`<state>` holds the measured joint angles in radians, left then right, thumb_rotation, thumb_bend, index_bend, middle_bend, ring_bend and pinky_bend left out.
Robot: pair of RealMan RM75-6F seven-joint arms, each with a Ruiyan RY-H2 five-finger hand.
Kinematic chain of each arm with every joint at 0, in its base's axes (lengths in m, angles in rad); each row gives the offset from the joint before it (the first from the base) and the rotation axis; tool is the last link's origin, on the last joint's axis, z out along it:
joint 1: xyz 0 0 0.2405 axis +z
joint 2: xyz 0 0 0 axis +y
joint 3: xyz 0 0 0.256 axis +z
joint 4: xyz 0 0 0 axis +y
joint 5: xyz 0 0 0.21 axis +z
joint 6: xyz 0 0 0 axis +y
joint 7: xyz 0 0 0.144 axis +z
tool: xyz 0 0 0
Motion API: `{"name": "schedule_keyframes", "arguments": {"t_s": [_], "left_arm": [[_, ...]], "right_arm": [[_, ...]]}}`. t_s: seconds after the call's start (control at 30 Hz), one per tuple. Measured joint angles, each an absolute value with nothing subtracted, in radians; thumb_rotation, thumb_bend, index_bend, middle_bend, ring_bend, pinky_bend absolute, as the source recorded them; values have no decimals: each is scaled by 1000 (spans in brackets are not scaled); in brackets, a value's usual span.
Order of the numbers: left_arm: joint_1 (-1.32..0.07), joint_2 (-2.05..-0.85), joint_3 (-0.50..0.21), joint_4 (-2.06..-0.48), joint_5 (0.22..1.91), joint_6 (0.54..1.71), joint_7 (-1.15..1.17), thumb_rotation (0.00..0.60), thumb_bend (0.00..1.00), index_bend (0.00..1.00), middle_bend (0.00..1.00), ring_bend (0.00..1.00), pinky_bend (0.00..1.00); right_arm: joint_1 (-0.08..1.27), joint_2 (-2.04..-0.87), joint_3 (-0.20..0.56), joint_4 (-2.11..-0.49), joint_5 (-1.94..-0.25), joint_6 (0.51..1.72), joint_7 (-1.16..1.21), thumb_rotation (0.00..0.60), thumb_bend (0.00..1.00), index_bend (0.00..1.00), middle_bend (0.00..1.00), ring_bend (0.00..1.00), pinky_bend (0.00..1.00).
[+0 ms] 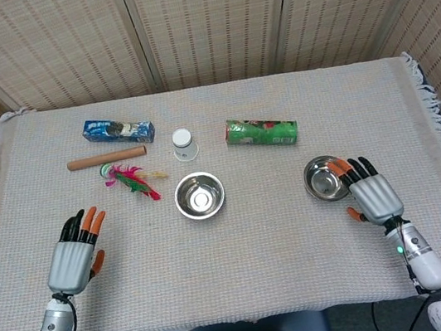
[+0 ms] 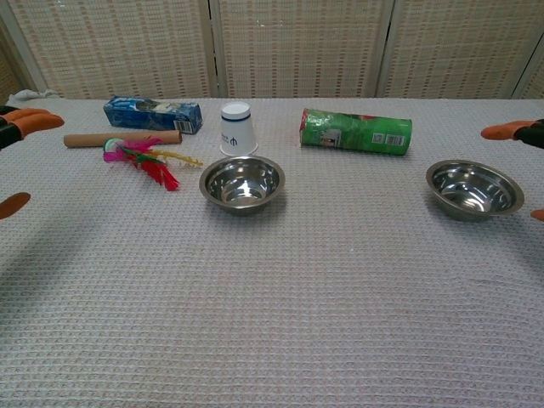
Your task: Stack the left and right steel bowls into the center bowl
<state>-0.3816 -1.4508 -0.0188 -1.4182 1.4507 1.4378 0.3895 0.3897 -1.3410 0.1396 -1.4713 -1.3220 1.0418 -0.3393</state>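
Observation:
A steel bowl (image 1: 200, 195) (image 2: 242, 182) sits upright at the table's centre, free of both hands. I cannot tell whether another bowl is nested in it. A second steel bowl (image 1: 326, 179) (image 2: 473, 189) stands to the right. My right hand (image 1: 374, 196) is open with fingers spread, its fingertips (image 1: 340, 166) at this bowl's near right rim; whether they touch is unclear. In the chest view only its fingertips (image 2: 514, 131) show at the right edge. My left hand (image 1: 72, 263) (image 2: 25, 121) is open and holds nothing, low at the front left, far from both bowls.
Behind the centre bowl stand a white paper cup (image 1: 184, 144), a green can on its side (image 1: 261, 132), a blue packet (image 1: 119, 131), a wooden stick (image 1: 106, 158) and a feathered toy (image 1: 129, 180). The cloth-covered table (image 1: 263, 276) ends just past my right hand.

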Motion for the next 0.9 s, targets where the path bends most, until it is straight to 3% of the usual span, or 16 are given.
{"name": "schedule_keyframes", "arguments": {"t_s": [0.2, 0.5, 0.63, 0.9], "left_arm": [[-358, -1429, -18, -1414, 1462, 1456, 367, 600, 406, 0, 0, 0, 130], [-347, -1417, -38, -1394, 1460, 1444, 336, 600, 406, 0, 0, 0, 130], [-342, -1414, -43, -1391, 1470, 1448, 325, 600, 406, 0, 0, 0, 130], [-336, -1419, -59, -1377, 1498, 1474, 312, 600, 406, 0, 0, 0, 131]], "right_arm": [[439, -1444, 133, -1331, -1294, 981, -330, 600, 185, 152, 0, 0, 0], [465, -1573, 118, -1157, -1310, 992, -267, 600, 292, 544, 4, 0, 0], [465, -1613, 115, -1102, -1342, 1045, -224, 600, 337, 691, 62, 0, 0], [465, -1644, 114, -1071, -1433, 1170, -141, 600, 391, 783, 135, 0, 24]]}}
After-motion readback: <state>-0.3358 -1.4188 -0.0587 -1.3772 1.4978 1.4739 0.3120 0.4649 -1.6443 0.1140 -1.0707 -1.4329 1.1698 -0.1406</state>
